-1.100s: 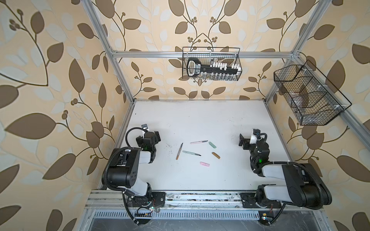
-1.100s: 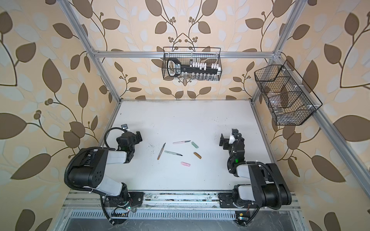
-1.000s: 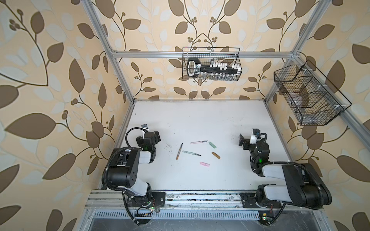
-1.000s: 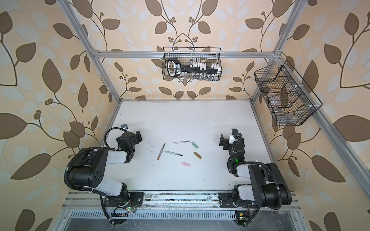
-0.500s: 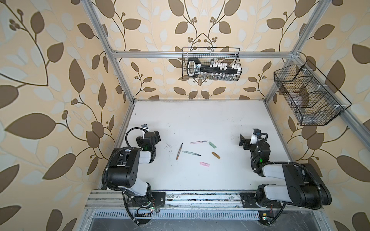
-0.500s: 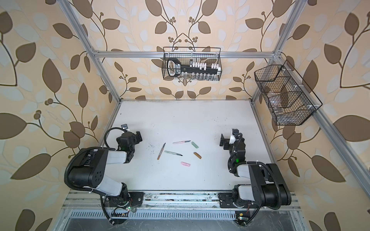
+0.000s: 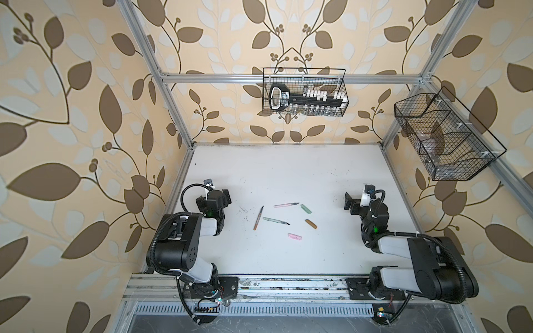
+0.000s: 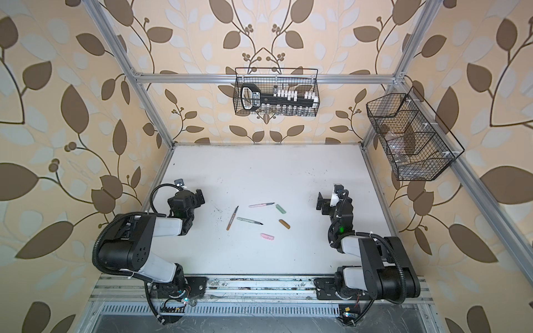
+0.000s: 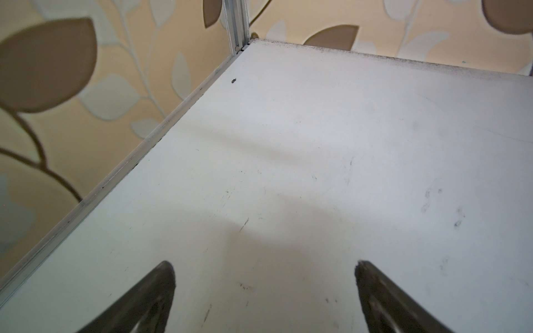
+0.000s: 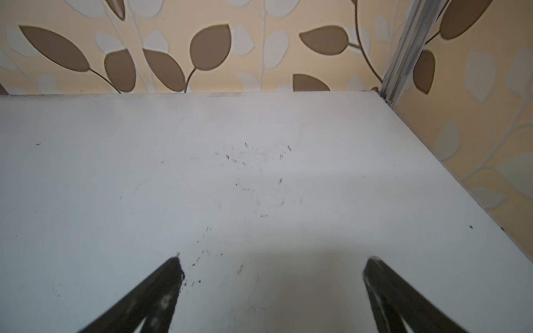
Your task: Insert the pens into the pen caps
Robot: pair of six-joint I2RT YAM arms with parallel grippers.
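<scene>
A: State of the left hand (image 9: 264, 265)?
B: Released. Fingers (image 9: 155, 288) are spread wide with nothing between them, and only bare surface (image 9: 288, 144) lies ahead.
A: Right hand (image 10: 274, 259)?
B: Also released and empty, well apart from every item.
A: Pens?
B: All three lie flat and uncapped between the two hands. The brown pen (image 7: 258, 218) is nearest the left hand, with the green pen (image 7: 275, 220) just beside it toward the right hand. The pink pen (image 7: 285, 205) is farther out.
A: Caps?
B: Loose, on the right hand's side of the pens. The green cap (image 7: 306, 208) is near the pink pen's dark tip, then the brown cap (image 7: 311, 223) and the pink cap (image 7: 295, 236). None touches a pen.
A: Hands resting on the surface?
B: No, both are held above it.
</scene>
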